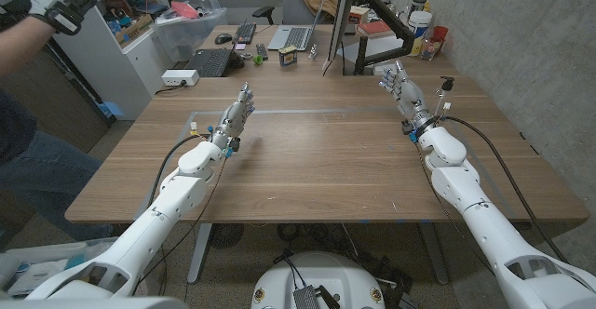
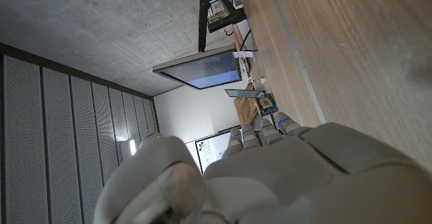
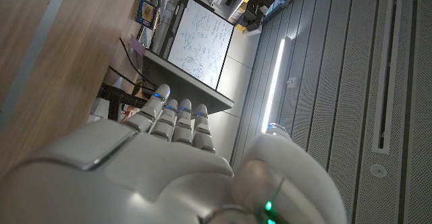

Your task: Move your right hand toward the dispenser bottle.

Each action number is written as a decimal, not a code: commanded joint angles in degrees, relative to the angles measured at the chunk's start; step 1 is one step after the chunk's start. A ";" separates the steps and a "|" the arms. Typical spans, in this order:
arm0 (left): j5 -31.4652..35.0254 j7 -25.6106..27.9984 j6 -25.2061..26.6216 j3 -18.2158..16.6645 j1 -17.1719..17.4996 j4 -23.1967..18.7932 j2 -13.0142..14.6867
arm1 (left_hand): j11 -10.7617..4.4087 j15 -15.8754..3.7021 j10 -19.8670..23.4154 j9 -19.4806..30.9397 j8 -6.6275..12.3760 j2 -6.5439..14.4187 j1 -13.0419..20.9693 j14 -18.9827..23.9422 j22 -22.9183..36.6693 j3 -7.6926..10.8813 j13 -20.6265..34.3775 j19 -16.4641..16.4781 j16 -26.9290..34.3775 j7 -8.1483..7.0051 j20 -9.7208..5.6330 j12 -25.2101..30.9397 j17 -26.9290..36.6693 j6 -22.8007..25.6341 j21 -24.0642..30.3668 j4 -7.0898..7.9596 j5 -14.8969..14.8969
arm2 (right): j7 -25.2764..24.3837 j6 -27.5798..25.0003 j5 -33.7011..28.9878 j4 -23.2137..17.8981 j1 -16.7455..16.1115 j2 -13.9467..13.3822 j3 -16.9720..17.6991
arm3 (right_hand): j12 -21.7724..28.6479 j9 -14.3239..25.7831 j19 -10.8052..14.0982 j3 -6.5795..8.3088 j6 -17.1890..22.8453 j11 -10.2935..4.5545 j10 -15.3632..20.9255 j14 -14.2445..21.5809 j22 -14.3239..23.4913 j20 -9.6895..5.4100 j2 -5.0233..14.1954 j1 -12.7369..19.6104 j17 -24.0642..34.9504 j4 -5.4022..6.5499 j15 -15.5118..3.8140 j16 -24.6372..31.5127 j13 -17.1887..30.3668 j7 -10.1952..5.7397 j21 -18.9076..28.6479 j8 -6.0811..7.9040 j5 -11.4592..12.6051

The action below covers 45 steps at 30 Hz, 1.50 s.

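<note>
The dispenser bottle (image 1: 445, 97) is small and clear with a black pump top. It stands on the wooden table (image 1: 317, 160) at the right side. My right hand (image 1: 401, 87) is just to its left, a short gap apart, fingers stretched out toward the far edge and holding nothing. My left hand (image 1: 237, 113) hovers over the left part of the table, fingers also extended and empty. In the right wrist view the back of my right hand (image 3: 169, 163) shows with straight fingers. The left wrist view shows the back of my left hand (image 2: 270, 177) above the tabletop (image 2: 351, 62).
A monitor (image 1: 339, 20) stands at the far edge, with laptops (image 1: 210, 62) (image 1: 294, 37), a keyboard (image 1: 245, 32) and a small box (image 1: 288, 58). Cups and jars (image 1: 424, 22) sit at the back right. A person with a gloved hand (image 1: 56, 2) is at the far left.
</note>
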 commanded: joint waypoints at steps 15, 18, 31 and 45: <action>0.12 -0.70 -0.33 0.41 -0.06 0.13 0.28 | -0.22 -0.21 1.02 0.35 0.40 0.18 0.91 0.75 0.20 -0.57 0.17 0.33 0.54 -0.13 -0.54 0.88 0.10 1.01 -0.40 -0.37 0.42 | -0.65 1.19 -0.90 -1.03 0.15 -0.79 0.81 | -0.14 0.28 0.30 0.06 0.93 -1.98 0.66 0.77 0.30 2.30 0.12 1.16 0.01 -0.71 0.38 -0.29 0.05 -2.84 -1.07 -0.11 -0.27; 0.09 -0.71 -0.20 0.45 -0.05 0.07 0.28 | -0.26 -0.29 1.07 0.35 0.39 0.19 0.94 0.74 0.21 -0.61 0.17 0.40 0.52 -0.16 -0.44 0.88 0.10 1.04 -0.45 -0.38 0.42 | -0.53 1.30 -0.81 -0.95 0.25 -0.83 0.90 | -0.15 0.27 0.85 0.01 1.21 -2.43 0.85 0.78 0.31 3.62 0.12 1.27 0.00 -0.83 0.53 -0.37 0.05 -3.21 -1.19 -0.07 -0.29; 0.41 -0.29 -0.08 0.60 -0.39 0.09 0.21 | -0.33 -0.39 1.14 0.35 0.43 0.28 1.09 0.88 0.22 -0.80 0.17 0.52 0.49 -0.25 -0.28 0.82 0.09 1.35 -0.74 -0.43 0.44 | -0.50 1.50 -0.98 -0.40 1.10 -1.01 1.13 | -0.42 0.27 2.25 -0.28 1.62 -4.94 0.81 1.46 0.38 6.91 0.03 1.37 0.00 -1.08 2.16 -0.34 0.06 -4.46 -1.70 -0.14 -0.37; 0.80 0.26 0.81 0.83 -0.40 -0.52 0.45 | -0.14 -0.14 1.23 0.36 0.33 0.39 1.25 0.42 0.24 -1.01 0.17 0.39 0.24 -0.42 0.48 0.76 0.08 1.33 -1.16 -0.48 0.46 | -0.92 1.89 -2.17 -1.13 1.60 -1.95 1.47 | -0.77 0.28 2.55 -0.45 1.27 -5.52 0.21 1.87 0.43 8.07 0.07 1.44 0.02 -1.22 4.61 -0.34 0.09 -5.16 -2.30 -0.36 -0.42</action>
